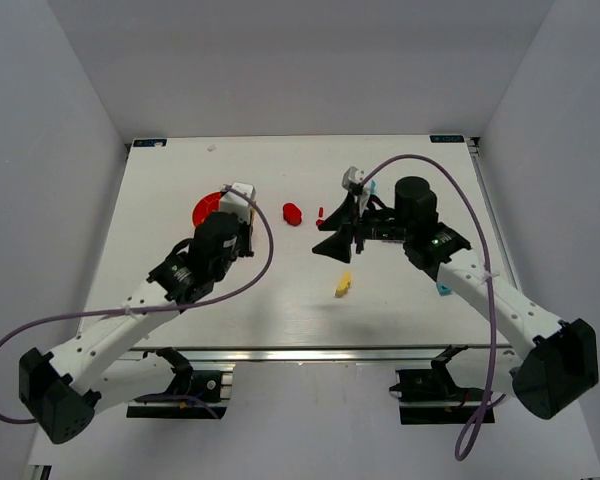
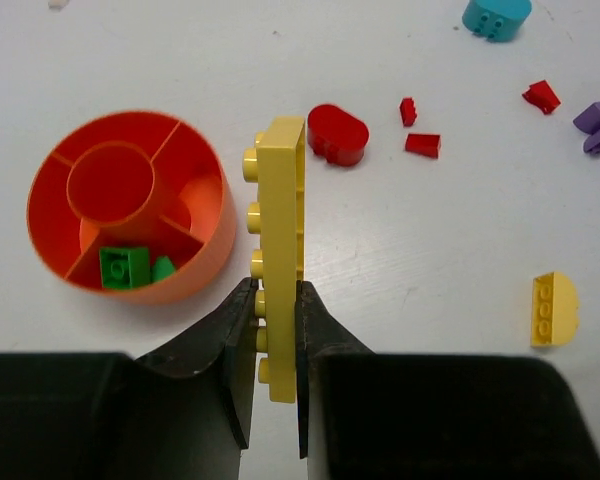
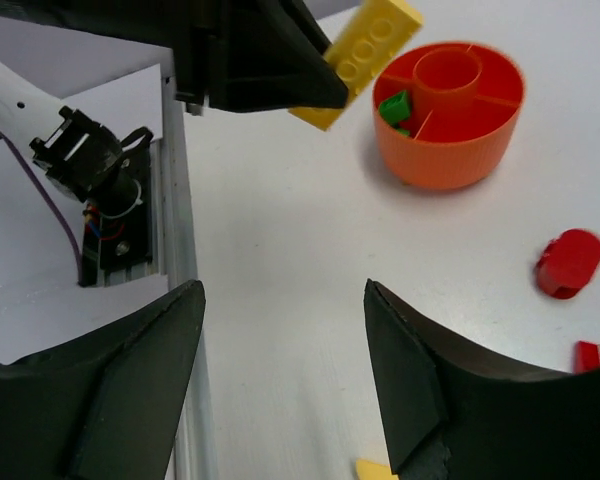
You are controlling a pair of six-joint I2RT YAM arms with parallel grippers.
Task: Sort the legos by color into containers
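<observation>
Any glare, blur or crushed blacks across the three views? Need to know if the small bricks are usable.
Top external: even, soft light, faint shadows, white table bright with no hot glare; bricks tiny. Left wrist: yellow brick and bowl sharp; left fingers nearly pure black. Right wrist: bowl sharp, right fingers dark and slightly soft.

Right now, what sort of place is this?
Probably a robot lab cell: white table boxed by blank panels, two arms on a rail, toy legos and bowl.
</observation>
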